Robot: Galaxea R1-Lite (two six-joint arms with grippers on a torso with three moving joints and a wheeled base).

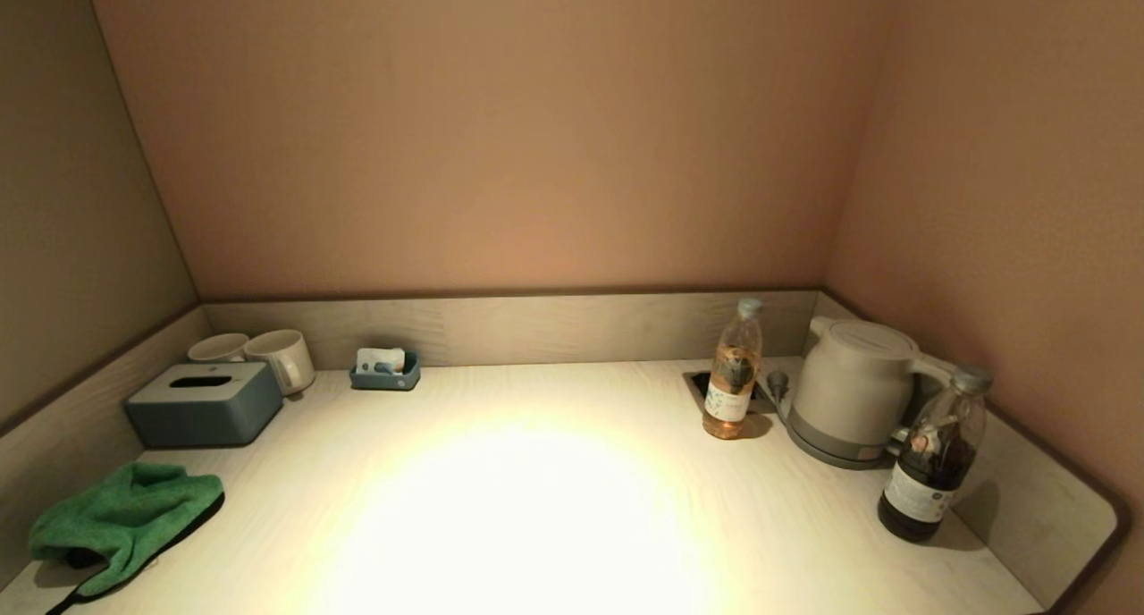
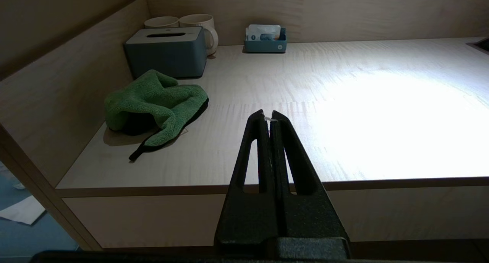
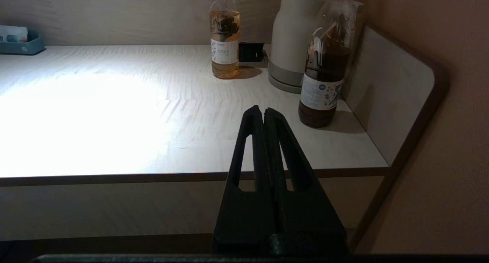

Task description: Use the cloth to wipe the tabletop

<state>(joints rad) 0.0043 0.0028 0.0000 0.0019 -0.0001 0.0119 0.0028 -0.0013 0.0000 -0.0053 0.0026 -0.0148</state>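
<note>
Both arms are sitting off the front edge of the table [image 1: 536,508], out of the head view. My left tool [image 2: 270,117] is hovering in front of the front lip, fingers pressed fully together, holding nothing. My right tool [image 3: 263,111] is doing the same on the right side: clamped tight, empty.

The cloth [image 1: 125,517] is lying crumpled in the front-left corner, up near the left rim [image 1: 80,400], its black edging trailing toward the front edge. In the left wrist view the cloth [image 2: 156,102] is sitting ahead and to the side of my left tool, well apart from it.

Just behind the cloth the tissue box [image 1: 206,403] is standing against the left rim, with two mugs [image 1: 281,358] behind it in the back-left corner. A small blue tray [image 1: 386,372] is sitting against the back rim.

Right side is crowding up: the socket cutout [image 1: 706,384], a pale bottle [image 1: 733,374] just beside it, the kettle [image 1: 849,391] near the back-right corner, and a dark bottle [image 1: 934,459] in front of the kettle, close to the right rim [image 1: 1055,499].

The whole middle of the table, from the cloth across to the pale bottle, is lying open under a bright light patch.
</note>
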